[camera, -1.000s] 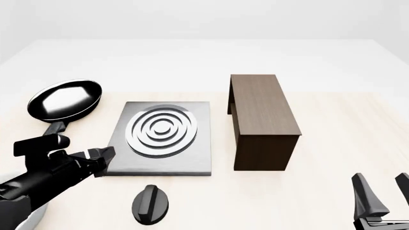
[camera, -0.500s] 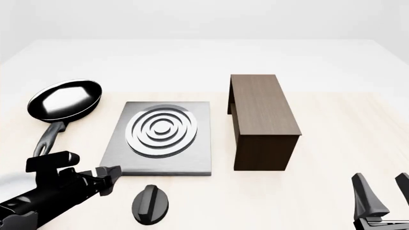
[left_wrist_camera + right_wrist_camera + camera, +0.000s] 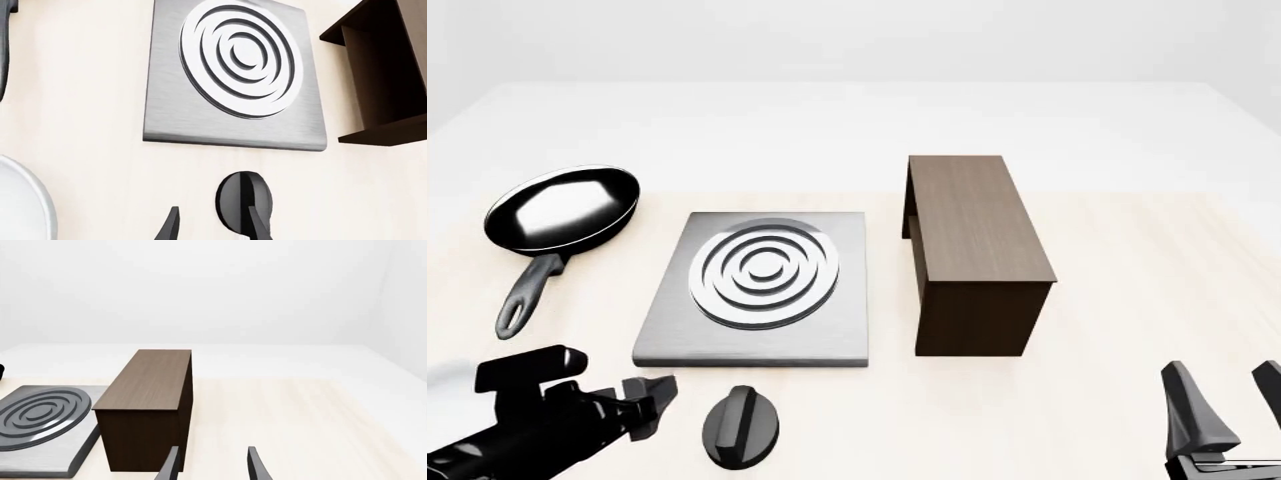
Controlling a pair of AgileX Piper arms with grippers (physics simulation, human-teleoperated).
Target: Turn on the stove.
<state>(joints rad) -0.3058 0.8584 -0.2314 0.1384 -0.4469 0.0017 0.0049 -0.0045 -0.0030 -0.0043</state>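
Observation:
The stove [image 3: 761, 290] is a flat grey metal slab with concentric silver burner rings, left of centre in the front view. It also shows in the left wrist view [image 3: 227, 80] and the right wrist view [image 3: 40, 425]. Its small black round knob [image 3: 742, 426] lies on the table just in front of the slab and shows in the left wrist view [image 3: 243, 200]. My left gripper [image 3: 654, 400] is open, low over the table just left of the knob, not touching it. In the left wrist view its fingertips [image 3: 257, 227] frame the knob's near edge. My right gripper [image 3: 1228, 410] is open and empty at the near right.
A black frying pan [image 3: 561, 215] lies left of the stove, handle toward me. A dark brown wooden box [image 3: 972, 250] stands right of the stove. A white rounded object [image 3: 23, 205] shows at the edge of the left wrist view.
My left gripper has moved back toward me and down, from beside the stove's front left corner to just left of the knob. The right arm has not moved.

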